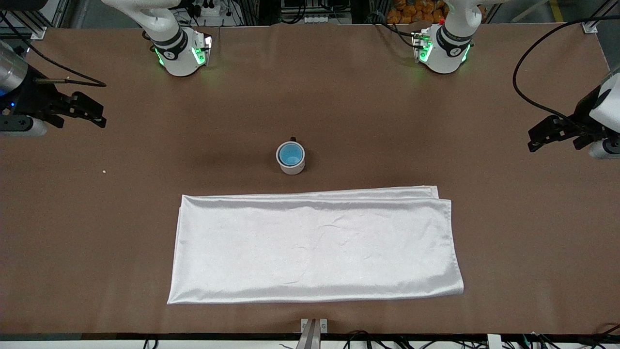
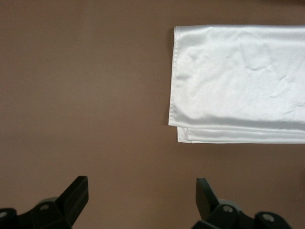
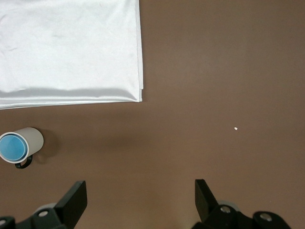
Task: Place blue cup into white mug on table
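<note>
The blue cup sits inside the white mug, which stands upright on the brown table near its middle, black handle turned toward the robot bases. Both also show in the right wrist view: the cup in the mug. My right gripper is open and empty over the right arm's end of the table, well away from the mug. My left gripper is open and empty over the left arm's end. Each wrist view shows its own open gripper, left and right, above bare table.
A folded white satin cloth lies flat, nearer to the front camera than the mug; it also shows in the left wrist view and the right wrist view. A tiny pale crumb lies toward the right arm's end.
</note>
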